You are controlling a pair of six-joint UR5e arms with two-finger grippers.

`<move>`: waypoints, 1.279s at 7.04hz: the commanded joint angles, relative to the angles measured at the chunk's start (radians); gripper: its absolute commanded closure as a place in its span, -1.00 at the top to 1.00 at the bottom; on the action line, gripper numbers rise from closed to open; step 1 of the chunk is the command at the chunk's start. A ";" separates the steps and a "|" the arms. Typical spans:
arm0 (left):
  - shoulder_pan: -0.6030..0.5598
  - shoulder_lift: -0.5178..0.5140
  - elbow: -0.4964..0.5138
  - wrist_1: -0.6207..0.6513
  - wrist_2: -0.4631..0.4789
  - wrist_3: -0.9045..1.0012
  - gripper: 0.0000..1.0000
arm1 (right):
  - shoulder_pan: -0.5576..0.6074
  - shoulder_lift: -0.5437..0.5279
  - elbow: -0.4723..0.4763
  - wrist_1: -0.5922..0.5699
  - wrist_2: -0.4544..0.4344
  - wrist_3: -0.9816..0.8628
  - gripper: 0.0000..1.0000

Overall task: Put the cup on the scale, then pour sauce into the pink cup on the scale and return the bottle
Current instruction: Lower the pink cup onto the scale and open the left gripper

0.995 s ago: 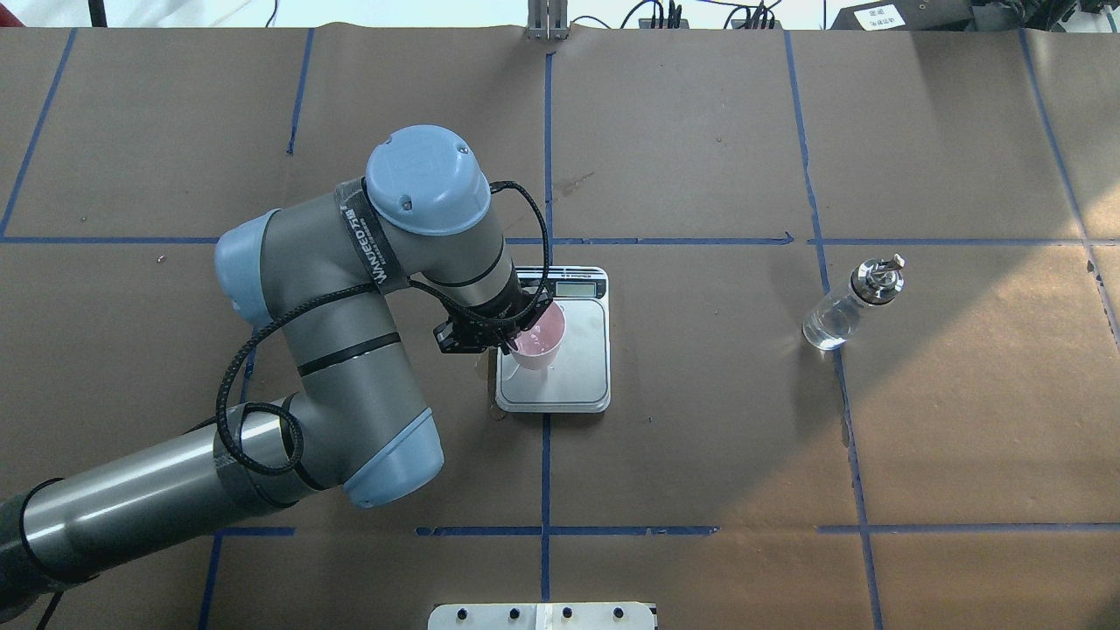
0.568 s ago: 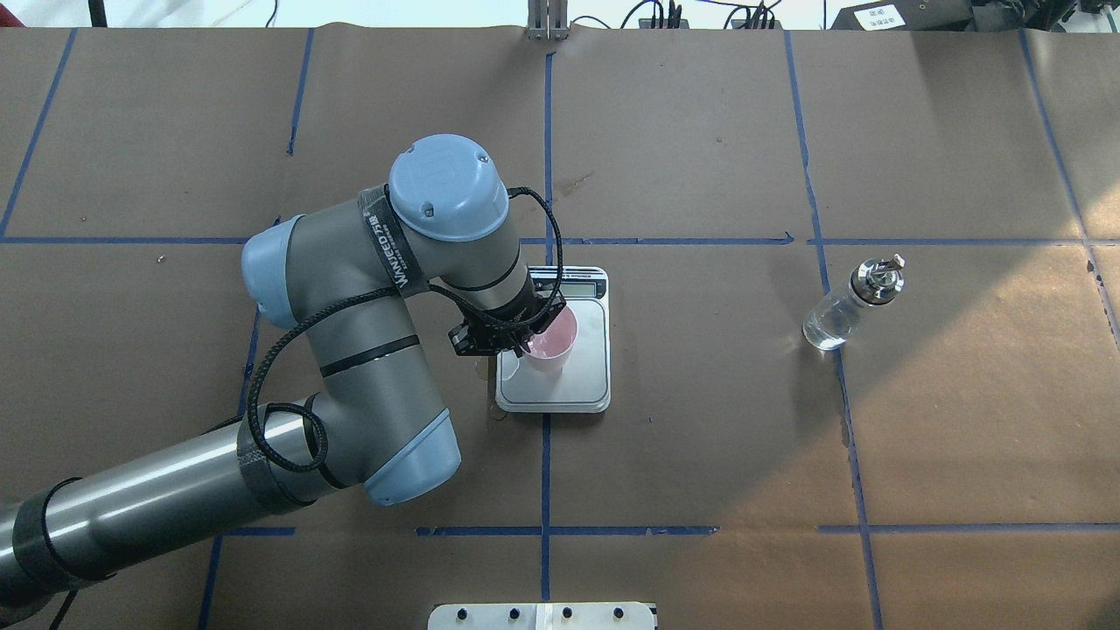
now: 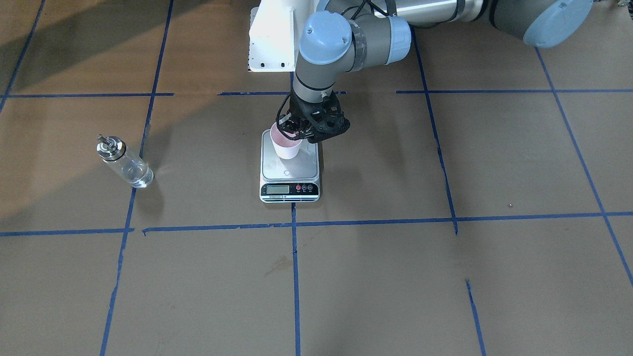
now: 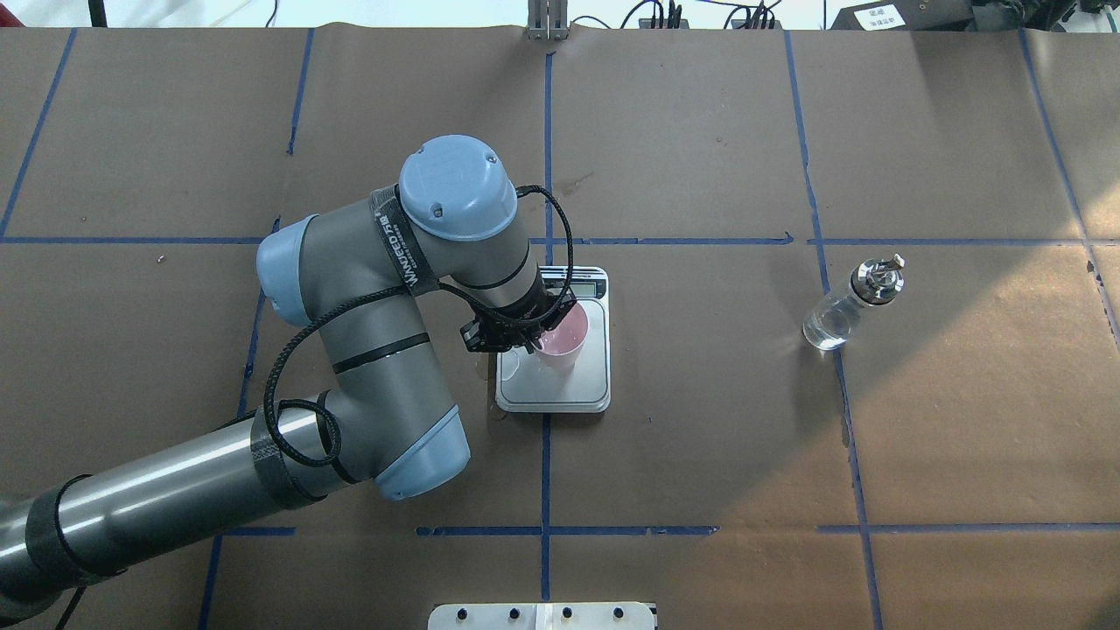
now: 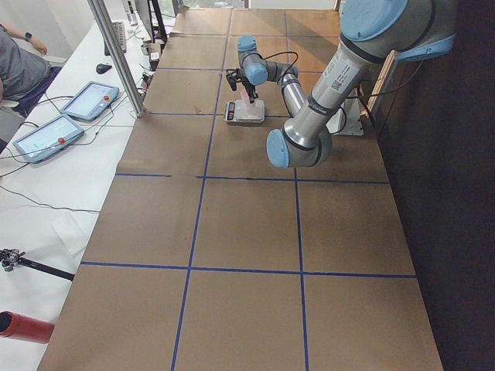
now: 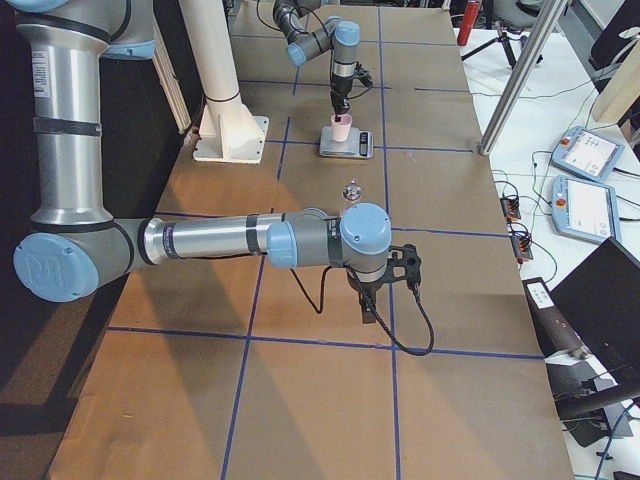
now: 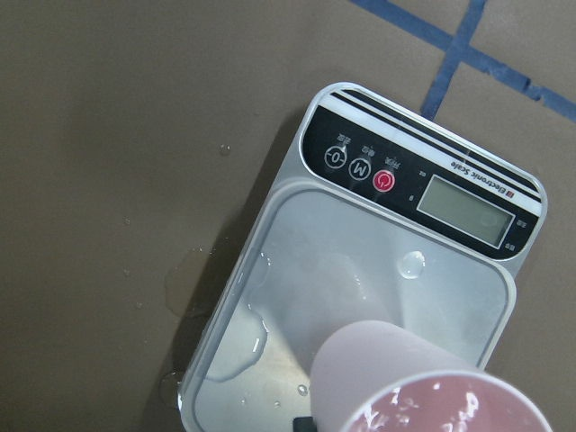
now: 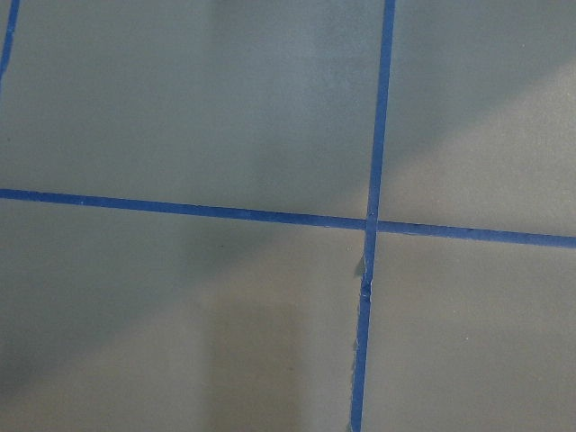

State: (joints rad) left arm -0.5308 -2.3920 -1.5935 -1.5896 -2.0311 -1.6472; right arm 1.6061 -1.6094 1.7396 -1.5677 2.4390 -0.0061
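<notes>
While left gripper (image 4: 528, 339) pinches its rim, cup (image 4: 562, 343) hangs over scale (image 4: 573, 387).

Change, one entry: my left gripper (image 4: 530, 338), clamped on the rim of the cup (image 4: 564, 339), has carried it from the left edge of the scale (image 4: 577, 385) further in over the platform, my left arm (image 4: 376, 350) having swung the same way.

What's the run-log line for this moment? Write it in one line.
phase: placing cup | left gripper: shut on cup, over scale | bottle: standing apart, untouched | right gripper: empty, open or shut unclear
</notes>
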 commanded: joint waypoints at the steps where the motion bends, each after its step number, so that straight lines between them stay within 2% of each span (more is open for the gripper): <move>1: 0.000 0.002 0.018 -0.030 0.002 0.003 -1.00 | 0.000 0.000 -0.002 0.000 0.000 0.000 1.00; 3: 0.000 0.002 0.029 -0.049 0.037 0.006 -1.00 | 0.000 0.000 -0.003 0.000 0.000 0.000 1.00; 4: -0.002 0.002 0.027 -0.049 0.037 0.006 -0.38 | 0.000 0.000 -0.003 0.000 0.000 0.000 1.00; 5: -0.002 0.004 0.023 -0.049 0.040 0.012 0.79 | 0.000 0.000 -0.003 0.000 0.000 0.000 1.00; 6: -0.002 0.005 0.001 -0.044 0.040 0.013 0.99 | 0.000 0.000 -0.002 0.000 0.000 0.000 1.00; 8: -0.014 0.008 -0.089 0.012 0.037 0.015 0.99 | 0.000 -0.003 0.017 -0.008 0.003 0.002 1.00; 9: -0.035 0.008 -0.144 0.057 0.034 0.015 0.99 | 0.000 -0.012 0.056 -0.018 0.005 0.011 1.00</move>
State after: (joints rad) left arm -0.5464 -2.3845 -1.6745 -1.5825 -1.9945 -1.6328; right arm 1.6061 -1.6130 1.7588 -1.5751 2.4413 -0.0031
